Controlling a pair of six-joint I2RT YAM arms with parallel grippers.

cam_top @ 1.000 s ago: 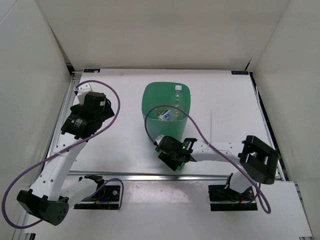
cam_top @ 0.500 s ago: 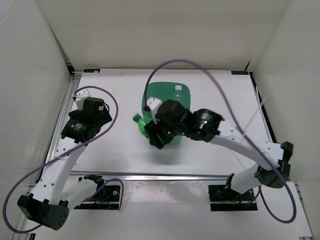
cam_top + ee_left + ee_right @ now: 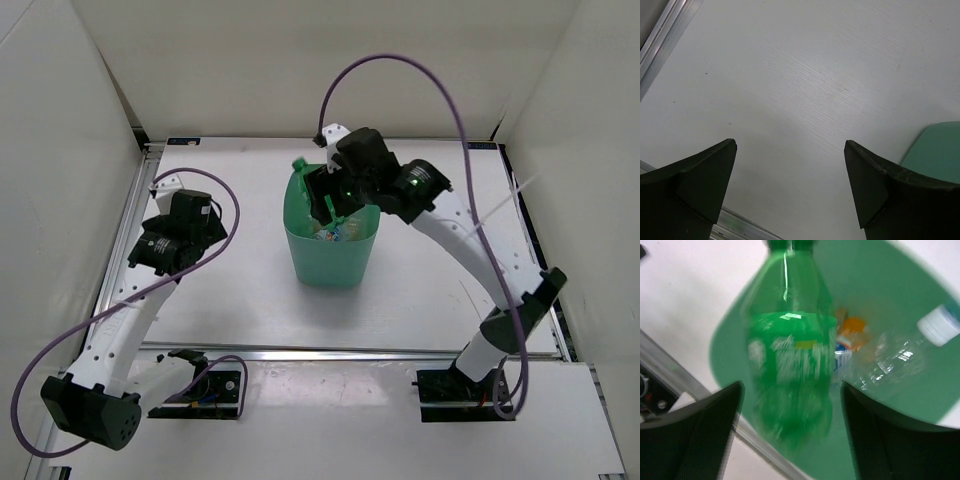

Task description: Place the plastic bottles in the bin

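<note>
The green bottle [image 3: 790, 355] hangs neck-up and blurred between my right gripper's [image 3: 792, 385] fingers, directly over the bin [image 3: 880, 270]. A narrow gap shows on each side of it, so the gripper is open and nothing grips the bottle. In the top view its cap [image 3: 297, 165] pokes above the bin's far left rim beside the right gripper [image 3: 325, 205]. Inside the bin [image 3: 300, 255] lie a clear bottle [image 3: 910, 350] with a white cap, an orange bottle [image 3: 855, 330] and a blue-labelled one [image 3: 842, 352]. My left gripper [image 3: 790, 150] is open over bare table, left of the bin [image 3: 935, 150].
An aluminium rail [image 3: 330, 352] runs along the table's front edge and another [image 3: 660, 30] along its left side. White walls enclose the table on three sides. Purple cables [image 3: 440, 90] loop above both arms.
The right arm swung from the table's front up over the bin, carrying the green bottle, and its jaws have parted. The left arm has barely moved.
</note>
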